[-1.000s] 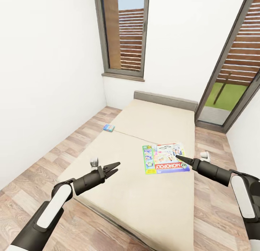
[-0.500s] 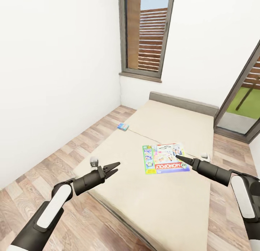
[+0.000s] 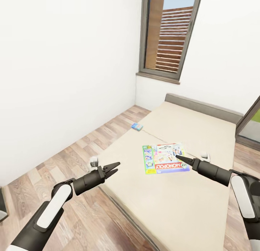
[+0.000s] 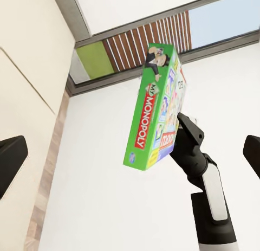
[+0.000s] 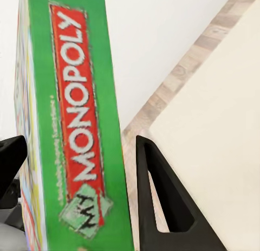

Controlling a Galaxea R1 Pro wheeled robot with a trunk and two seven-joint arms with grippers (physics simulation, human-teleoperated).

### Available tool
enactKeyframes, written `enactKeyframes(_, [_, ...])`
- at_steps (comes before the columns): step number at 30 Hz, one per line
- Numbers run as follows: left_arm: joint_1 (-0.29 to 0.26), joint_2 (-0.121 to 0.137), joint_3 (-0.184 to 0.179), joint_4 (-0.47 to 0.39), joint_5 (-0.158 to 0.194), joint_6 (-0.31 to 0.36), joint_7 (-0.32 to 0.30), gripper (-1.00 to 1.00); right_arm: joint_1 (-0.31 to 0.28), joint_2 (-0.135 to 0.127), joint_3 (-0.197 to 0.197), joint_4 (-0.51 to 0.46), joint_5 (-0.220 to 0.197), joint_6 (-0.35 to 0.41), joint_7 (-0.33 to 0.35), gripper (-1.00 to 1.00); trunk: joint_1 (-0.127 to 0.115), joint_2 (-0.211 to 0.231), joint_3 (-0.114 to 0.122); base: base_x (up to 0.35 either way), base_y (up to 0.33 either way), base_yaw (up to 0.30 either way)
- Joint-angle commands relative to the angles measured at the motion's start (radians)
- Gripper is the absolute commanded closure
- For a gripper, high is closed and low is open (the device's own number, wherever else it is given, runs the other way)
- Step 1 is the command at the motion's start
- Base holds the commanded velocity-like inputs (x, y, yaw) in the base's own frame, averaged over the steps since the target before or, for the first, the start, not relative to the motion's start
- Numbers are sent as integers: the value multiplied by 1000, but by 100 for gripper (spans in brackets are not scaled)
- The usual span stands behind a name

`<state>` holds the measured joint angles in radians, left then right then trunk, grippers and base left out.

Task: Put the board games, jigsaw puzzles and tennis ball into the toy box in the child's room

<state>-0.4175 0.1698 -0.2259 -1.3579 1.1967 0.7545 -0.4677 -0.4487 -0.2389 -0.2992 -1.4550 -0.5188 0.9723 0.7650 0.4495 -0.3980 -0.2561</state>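
My right gripper (image 3: 178,157) is shut on the green-white-red Monopoly board game (image 3: 165,158), held off the mattress over the bed (image 3: 202,128). In the right wrist view the box (image 5: 76,126) stands on edge between the dark fingers (image 5: 162,202). The left wrist view has the same box (image 4: 157,107) in the air, clamped by the other arm. My left gripper (image 3: 117,167) is open and holds nothing, near the bed's near left corner. A smaller blue board game (image 3: 137,126) lies at the bed's far left edge.
A white wall runs along the left, with a strip of wood floor (image 3: 72,160) between it and the bed. A tall window (image 3: 169,37) is behind the grey headboard (image 3: 202,104). A glass door's frame (image 3: 252,120) stands at the right.
The head view has swung to the left, so wall, window and bed slid rightward in the picture. Both arms and the held Monopoly box keep their places in the view.
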Motion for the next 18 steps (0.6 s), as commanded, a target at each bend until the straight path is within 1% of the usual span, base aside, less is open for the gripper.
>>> enactKeyframes(1, [-1,0,-1,0,4,4,0,-100,-1,0,-1,-1,-6,8,4,100,1,-2,-2,0,0,285])
enactKeyframes(18, [-1,0,-2,0,4,5,0,-100,-1,0,-1,-1,-5,8,3,100,1,-2,-2,0,0,285])
